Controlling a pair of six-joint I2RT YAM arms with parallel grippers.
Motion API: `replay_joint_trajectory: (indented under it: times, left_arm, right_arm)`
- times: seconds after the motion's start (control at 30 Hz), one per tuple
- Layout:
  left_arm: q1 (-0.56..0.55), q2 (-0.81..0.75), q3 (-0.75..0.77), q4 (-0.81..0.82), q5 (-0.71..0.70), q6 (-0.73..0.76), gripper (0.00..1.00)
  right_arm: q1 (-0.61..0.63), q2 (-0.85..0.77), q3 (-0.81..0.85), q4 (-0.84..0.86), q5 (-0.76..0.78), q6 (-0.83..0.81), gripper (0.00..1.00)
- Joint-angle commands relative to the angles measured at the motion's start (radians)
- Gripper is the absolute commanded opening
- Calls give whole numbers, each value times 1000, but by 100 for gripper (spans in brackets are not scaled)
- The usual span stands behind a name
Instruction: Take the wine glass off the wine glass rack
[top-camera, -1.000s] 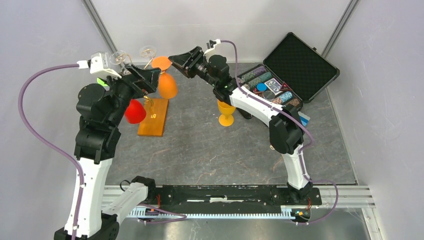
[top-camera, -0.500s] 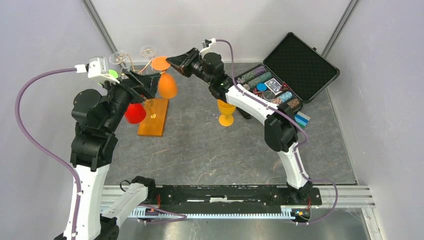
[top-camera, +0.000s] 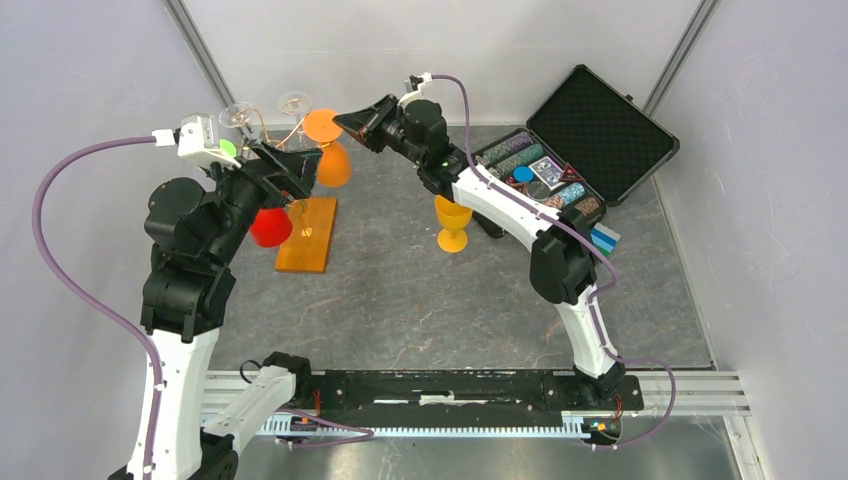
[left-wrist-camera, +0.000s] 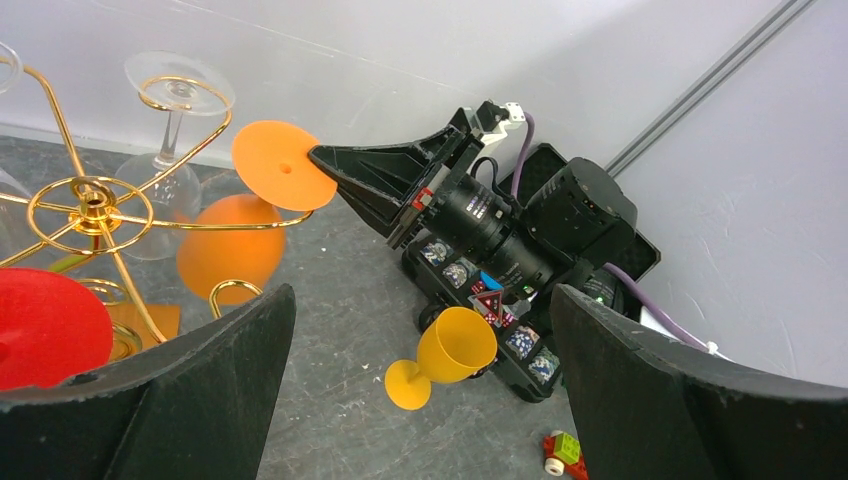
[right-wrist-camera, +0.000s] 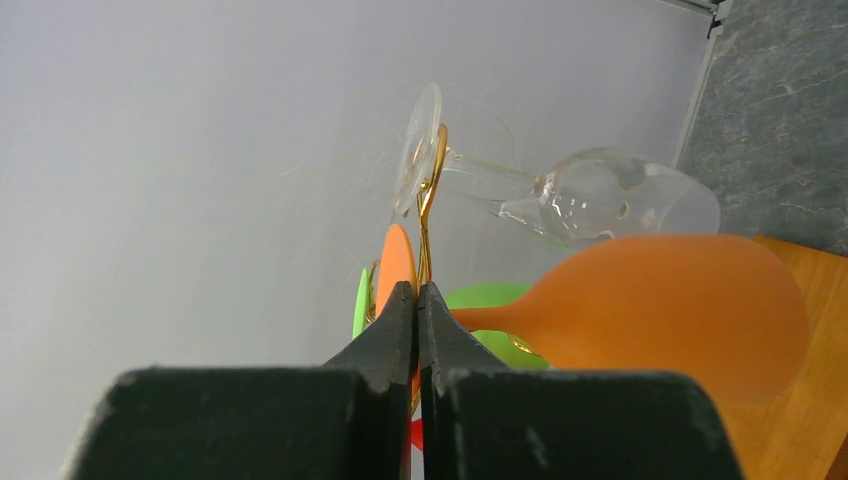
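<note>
The wine glass rack, thin gold wire on an orange-brown wooden base, stands at the back left; its wire hub shows in the left wrist view. An orange wine glass hangs bowl-down from a scroll arm. My right gripper is shut on the rim of that glass's flat orange foot, which sits edge-on between the fingers. My left gripper is wide open with nothing in it, just above the rack and facing the orange glass.
A red glass, two clear glasses and a green one also hang on the rack. A yellow goblet stands mid-table. An open black case lies back right, a small toy near it.
The right gripper moved slightly left at the orange glass's foot and closed on its rim. The left arm swung slightly left at first, then held still, open.
</note>
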Motion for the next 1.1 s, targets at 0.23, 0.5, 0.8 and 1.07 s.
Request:
replay_joint_trajectory:
  times: [0.23,0.5,0.8,1.07]
  left_arm:
    - [-1,-6,27,6,-4,34,100]
    - [-1,-10,26,6,-9,33,100]
    - [-1,-9,24,6,-8,33,100]
    - [-2,-11,25,6,-6,37,100]
  right_arm:
    - [15,-166,-40,-98,43,-35,0]
    - [46,-167,-49,-95,20,-16,0]
    - [64,-124,-20,39,36,-34,0]
    - [65,-67,10,95,73,-17,0]
